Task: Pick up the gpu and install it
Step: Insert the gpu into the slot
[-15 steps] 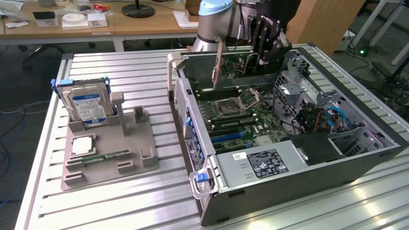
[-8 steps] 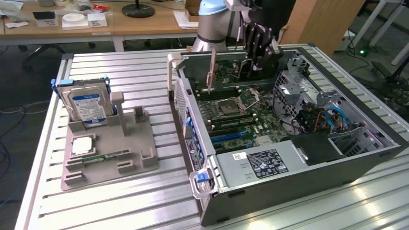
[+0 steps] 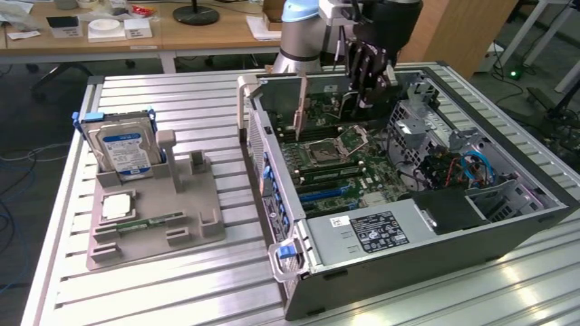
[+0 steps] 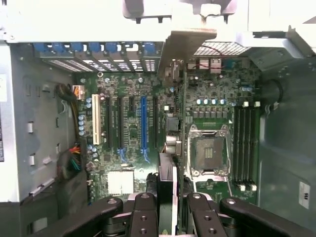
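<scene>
The fingers (image 4: pixel 144 217) are partly closed and clamped on the gpu (image 4: pixel 169 183), which hangs on edge inside the computer case (image 3: pixel 435 224), just above the motherboard (image 4: pixel 123 148). It seems to sit just beside the blue slot (image 4: pixel 143 123), so square the card's edge over a slot, hold it upright and press down evenly

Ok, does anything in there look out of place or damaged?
Nothing stands out. The gripper holds the gpu edge-on over the motherboard slots, and nothing looks spilled, bent or broken.
</scene>
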`<state>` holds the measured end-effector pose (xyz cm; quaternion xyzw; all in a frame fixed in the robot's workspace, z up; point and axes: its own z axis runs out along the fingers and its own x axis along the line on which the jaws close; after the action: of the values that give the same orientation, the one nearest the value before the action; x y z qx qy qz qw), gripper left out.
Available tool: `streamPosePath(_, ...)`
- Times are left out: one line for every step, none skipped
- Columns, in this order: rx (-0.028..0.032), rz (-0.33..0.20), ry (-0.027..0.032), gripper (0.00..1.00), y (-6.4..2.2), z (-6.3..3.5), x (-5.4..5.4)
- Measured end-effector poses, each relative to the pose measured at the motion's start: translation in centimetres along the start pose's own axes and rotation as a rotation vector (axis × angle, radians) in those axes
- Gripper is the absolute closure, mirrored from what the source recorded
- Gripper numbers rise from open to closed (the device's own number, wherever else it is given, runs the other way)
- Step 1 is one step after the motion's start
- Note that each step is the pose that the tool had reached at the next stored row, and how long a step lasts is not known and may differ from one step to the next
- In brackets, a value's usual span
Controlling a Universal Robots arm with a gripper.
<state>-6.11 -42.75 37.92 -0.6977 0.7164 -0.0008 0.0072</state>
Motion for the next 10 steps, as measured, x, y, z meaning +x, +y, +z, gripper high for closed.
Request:
streamPosePath(0.0001,0.0,0.0,0.73,-0.01,0.03,0.3)
streamPosePath(0.0001,0.0,0.0001,0.73,-0.01,0.05,0.6)
streamPosePath(0.0001,0.0,0.0001,0.73,-0.02,0.08,0.8)
streamPosePath(0.0001,0.0,0.0,0.73,-0.03,0.11,1.1)
streamPosePath(0.0001,0.0,0.0001,0.73,-0.03,0.17,1.3)
streamPosePath(0.0002,0.0,-0.0003,0.73,0.04,0.37,1.3)
streamPosePath(0.0002,0.0,-0.0001,0.73,0.14,0.54,1.3)
streamPosePath(0.0,0.0,0.0001,0.73,0.26,0.71,1.3)
streamPosePath(0.0001,0.0,0.0,0.73,0.38,0.89,1.3)
streamPosePath(0.0001,0.0,0.0,0.73,0.47,1.07,1.3)
